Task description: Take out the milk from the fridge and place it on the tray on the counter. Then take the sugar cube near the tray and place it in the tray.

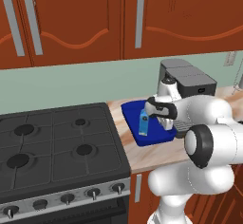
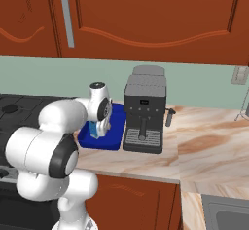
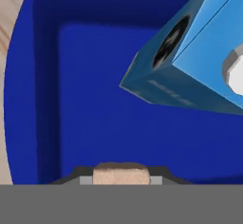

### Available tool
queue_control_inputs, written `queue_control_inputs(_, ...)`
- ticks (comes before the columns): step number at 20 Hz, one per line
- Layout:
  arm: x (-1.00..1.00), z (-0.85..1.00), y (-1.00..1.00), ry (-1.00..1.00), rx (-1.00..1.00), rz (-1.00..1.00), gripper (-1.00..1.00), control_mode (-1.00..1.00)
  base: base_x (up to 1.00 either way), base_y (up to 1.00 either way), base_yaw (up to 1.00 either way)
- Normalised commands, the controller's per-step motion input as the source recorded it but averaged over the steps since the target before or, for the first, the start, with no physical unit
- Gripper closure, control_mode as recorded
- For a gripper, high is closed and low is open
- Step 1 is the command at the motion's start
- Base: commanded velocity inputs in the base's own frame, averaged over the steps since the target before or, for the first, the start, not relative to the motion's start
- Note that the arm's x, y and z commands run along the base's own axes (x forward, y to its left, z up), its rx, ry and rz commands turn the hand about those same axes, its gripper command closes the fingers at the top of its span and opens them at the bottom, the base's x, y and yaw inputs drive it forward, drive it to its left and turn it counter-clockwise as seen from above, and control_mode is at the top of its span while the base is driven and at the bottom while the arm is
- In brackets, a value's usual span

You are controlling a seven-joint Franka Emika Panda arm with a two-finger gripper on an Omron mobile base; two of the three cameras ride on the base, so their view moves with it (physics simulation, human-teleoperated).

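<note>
The bright blue milk (image 1: pixel 144 123) carton stands upright inside the dark blue tray (image 1: pixel 130 113) on the tan counter (image 2: pixel 204 141). From the hand view the milk (image 3: pixel 190 61) rises at the upper right, over the tray floor (image 3: pixel 85 99). My gripper (image 3: pixel 121 176) hangs just above the tray, to the right of the carton in the left base view, shut on the small tan sugar cube (image 3: pixel 121 172), which sits between its fingertips. In the right base view my hand hides part of the milk (image 2: pixel 95 129) and of the tray (image 2: pixel 111 139).
A grey coffee machine (image 2: pixel 143 112) stands right beside the tray's right side. The black stove top (image 1: pixel 57 142) lies to the tray's left. Red-brown wall cabinets (image 1: pixel 118 14) hang above. Open counter stretches right of the coffee machine.
</note>
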Motion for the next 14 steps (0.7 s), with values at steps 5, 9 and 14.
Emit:
queue_control_inputs(5, 0.19, -0.27, 0.0, 0.0, 0.0, 0.04, 1.0, -1.0, 0.0, 0.0, 0.0)
queue_control_inputs(9, 0.22, -0.2, 0.0, 0.0, 0.0, 0.01, 1.0, -1.0, 0.0, 0.0, 0.0)
queue_control_inputs(14, 0.16, -0.15, 0.0, 0.0, 0.0, 0.01, 1.0, -1.0, 0.0, 0.0, 0.0)
